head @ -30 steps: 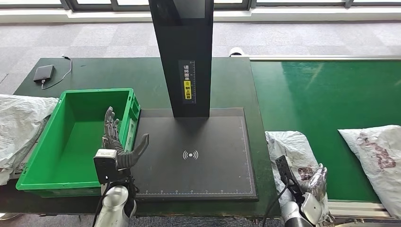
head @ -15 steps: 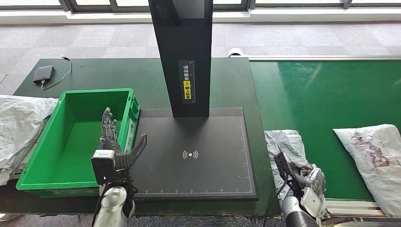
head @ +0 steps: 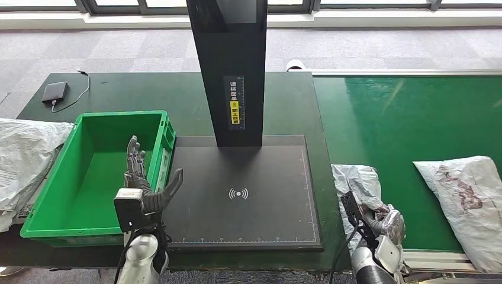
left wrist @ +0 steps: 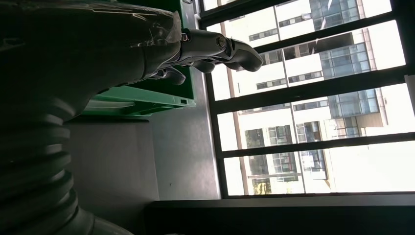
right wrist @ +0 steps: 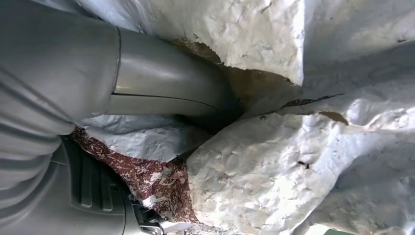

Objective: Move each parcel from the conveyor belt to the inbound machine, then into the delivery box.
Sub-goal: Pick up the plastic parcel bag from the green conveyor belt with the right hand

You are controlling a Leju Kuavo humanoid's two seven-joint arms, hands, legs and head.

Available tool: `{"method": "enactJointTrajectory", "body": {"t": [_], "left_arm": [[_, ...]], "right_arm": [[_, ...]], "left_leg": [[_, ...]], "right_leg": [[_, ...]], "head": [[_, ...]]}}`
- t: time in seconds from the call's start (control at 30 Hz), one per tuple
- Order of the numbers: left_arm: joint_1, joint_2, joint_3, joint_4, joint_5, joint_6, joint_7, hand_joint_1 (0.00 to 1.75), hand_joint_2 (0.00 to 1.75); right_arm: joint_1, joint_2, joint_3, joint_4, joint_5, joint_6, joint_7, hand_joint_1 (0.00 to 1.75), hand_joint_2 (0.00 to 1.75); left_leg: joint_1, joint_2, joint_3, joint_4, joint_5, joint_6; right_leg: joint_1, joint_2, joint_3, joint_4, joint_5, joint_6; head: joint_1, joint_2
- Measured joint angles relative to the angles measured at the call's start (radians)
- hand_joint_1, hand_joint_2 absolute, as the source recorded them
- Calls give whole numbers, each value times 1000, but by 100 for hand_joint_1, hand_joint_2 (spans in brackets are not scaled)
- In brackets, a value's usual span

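- Right hand [head: 388, 223]: closed on the near parcel [head: 358, 183], a crumpled white bag lying at the near end of the conveyor belt [head: 408, 118], just beside the desk [head: 148, 94]; in the right wrist view the thumb [right wrist: 166, 93] digs into a fold of the film
- Risk, grip: the hold appears to take loose wrapping rather than the contents, so the film may stretch or slide out of the fingers on lifting, and the parcel may drop back onto the belt or into the gap at the desk edge
- Risk, transfer: a limp bag sags below the hand and may catch the raised rim of the inbound machine [head: 248, 195], landing partly off its scan plate
- Risk, second parcel [head: 467, 195]: it lies farther along the belt, well apart from the hand; if the belt runs, it could crowd the pickup zone
- Left hand [head: 145, 183]: fingers spread and upright, holding nothing, poised over the edge between the delivery box [head: 65, 177] and the plate; it may obstruct a parcel slid across toward the box
- Delivery box: no parcel in it, so both stages of the task remain for this parcel
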Motion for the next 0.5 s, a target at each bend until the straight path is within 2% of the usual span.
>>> {"method": "enactJointTrajectory", "body": {"t": [0.33,0.43,0.5], "left_arm": [[2,0,0,0,0,0,0,0,175],[2,0,0,-1,0,0,0,0,175],[2,0,0,-1,-1,1,0,0,175]], "right_arm": [[16,2,3,-23,-11,-50,-32,175,175],[37,9,9,-61,-42,-107,-95,175,175],[65,25,12,-132,-90,-135,-187,175,175]], "left_leg": [[0,0,0,0,0,0],[0,-1,-1,0,0,0],[0,-1,-1,0,0,0]], "right_leg": [[0,-1,0,0,0,0],[0,-1,0,0,0,0],[0,-1,0,0,0,0]], "head": [[0,0],[0,0],[0,0]]}}
